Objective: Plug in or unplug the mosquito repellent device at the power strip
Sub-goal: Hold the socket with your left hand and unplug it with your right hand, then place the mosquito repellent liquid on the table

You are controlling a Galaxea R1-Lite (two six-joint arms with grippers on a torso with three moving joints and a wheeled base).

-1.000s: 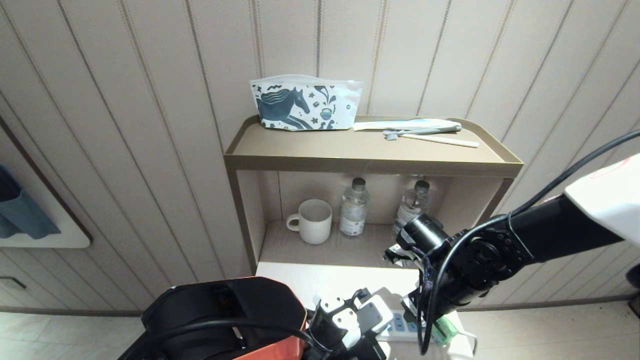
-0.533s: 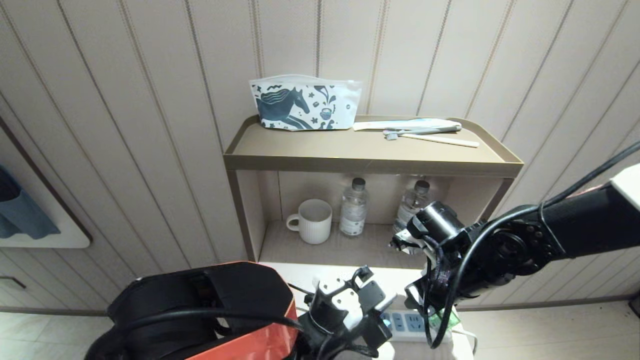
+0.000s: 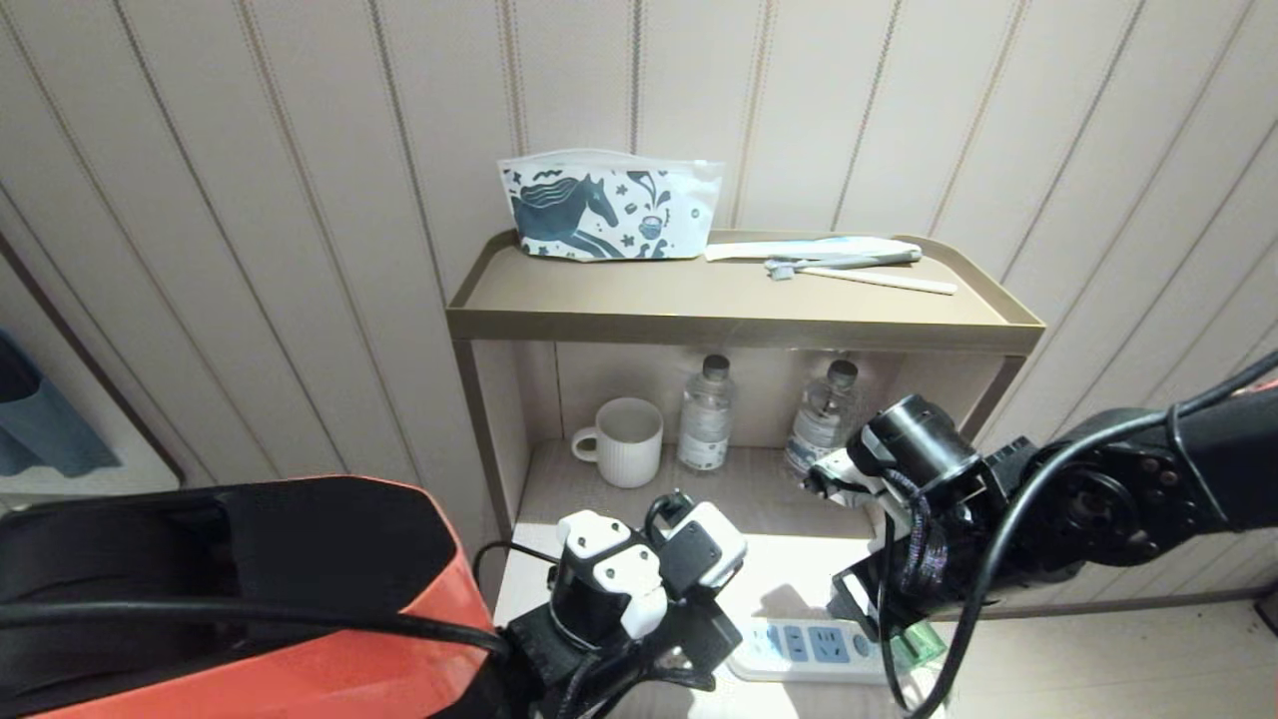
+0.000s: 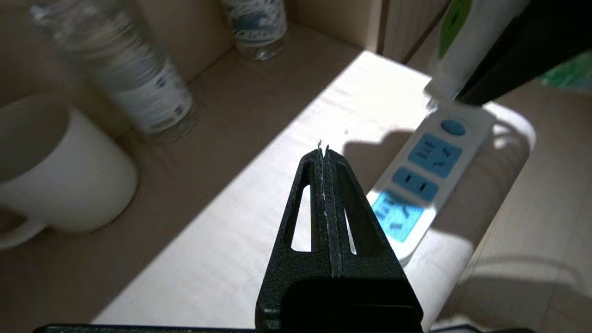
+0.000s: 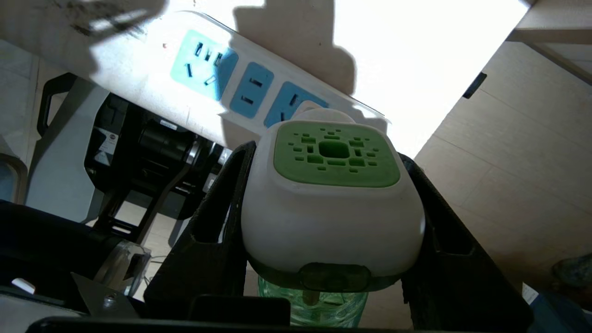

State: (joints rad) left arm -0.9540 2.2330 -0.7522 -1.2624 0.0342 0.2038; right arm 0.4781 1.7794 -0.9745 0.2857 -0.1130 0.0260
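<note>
The mosquito repellent device [image 5: 333,199], white with a green vented face and a green liquid bottle, sits between the fingers of my right gripper [image 5: 326,155], which is shut on its sides. It hangs at the right end of the power strip [image 5: 222,74], over the last blue socket; its prongs are hidden. In the head view the device [image 3: 919,647] shows green at the right end of the power strip [image 3: 809,647], below my right gripper [image 3: 879,619]. My left gripper [image 4: 323,150] is shut on nothing, above the white top, left of the power strip [image 4: 430,162].
A white mug [image 3: 627,439] and two water bottles [image 3: 707,419] [image 3: 824,414] stand in the shelf niche behind the white top [image 3: 799,569]. A horse-print pouch [image 3: 609,205] and toothbrushes [image 3: 849,265] lie on the upper shelf. The strip lies near the top's front right corner.
My left arm has pulled up and to the left, off the power strip, uncovering its sockets. My right arm has risen a little with the device still in its grip.
</note>
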